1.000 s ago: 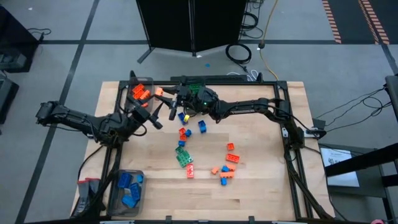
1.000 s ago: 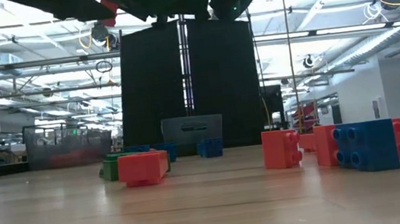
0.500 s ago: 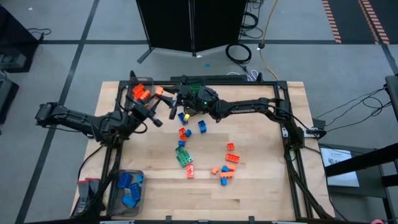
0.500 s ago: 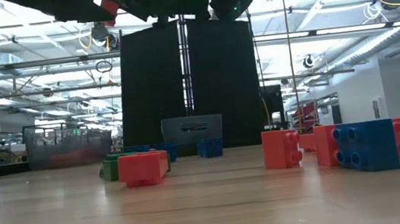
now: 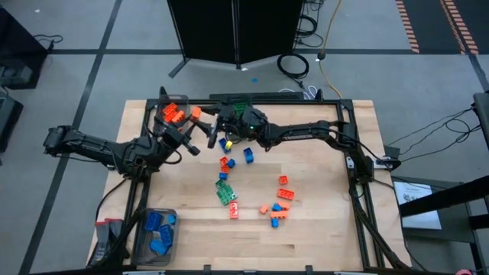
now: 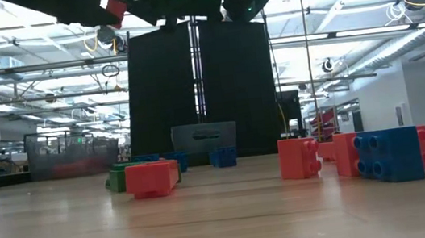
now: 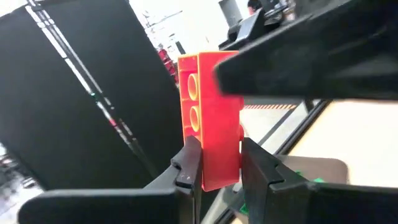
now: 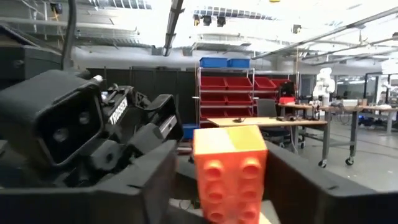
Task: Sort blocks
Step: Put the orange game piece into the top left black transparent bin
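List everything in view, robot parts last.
held block: one, orange, raised above the table's far left part, between both grippers
loose blocks: over a dozen, orange, green and blue, mid-table
binned blue blocks: several, blue, in the dark bin at the near left corner
binned orange blocks: a few, orange, in a bin at the far left
binned green blocks: exact count unclear, green, in a bin at the far edge, partly under the right arm
cabinet: one, black, beyond the table
left gripper: shut on the held block
right gripper: open, fingers either side of the held block
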`<move>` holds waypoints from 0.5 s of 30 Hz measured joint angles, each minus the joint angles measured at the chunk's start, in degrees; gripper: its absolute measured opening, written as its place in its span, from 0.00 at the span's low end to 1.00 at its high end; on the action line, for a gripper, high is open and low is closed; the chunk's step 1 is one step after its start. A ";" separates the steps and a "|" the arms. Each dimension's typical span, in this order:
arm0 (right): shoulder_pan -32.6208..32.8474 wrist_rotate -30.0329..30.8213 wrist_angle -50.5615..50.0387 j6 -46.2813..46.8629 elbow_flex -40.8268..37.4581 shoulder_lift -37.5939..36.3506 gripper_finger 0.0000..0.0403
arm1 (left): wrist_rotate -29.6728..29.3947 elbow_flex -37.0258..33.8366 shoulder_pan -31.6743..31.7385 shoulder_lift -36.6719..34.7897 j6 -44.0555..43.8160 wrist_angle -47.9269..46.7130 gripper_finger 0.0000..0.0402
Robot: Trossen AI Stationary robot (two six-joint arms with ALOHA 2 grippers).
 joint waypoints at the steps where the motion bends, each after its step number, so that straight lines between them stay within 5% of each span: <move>1: 0.00 0.07 0.59 0.00 0.00 0.00 0.61 | -0.84 0.00 0.11 0.00 0.65 -0.07 0.15; 7: -0.17 0.93 0.81 -2.75 -0.02 -2.39 0.69 | -5.17 0.00 3.38 0.11 0.98 -2.10 0.15; 15: 0.42 4.74 -15.79 -11.95 -0.02 -10.98 0.64 | -4.44 -1.94 15.55 -0.18 -10.71 -10.00 0.15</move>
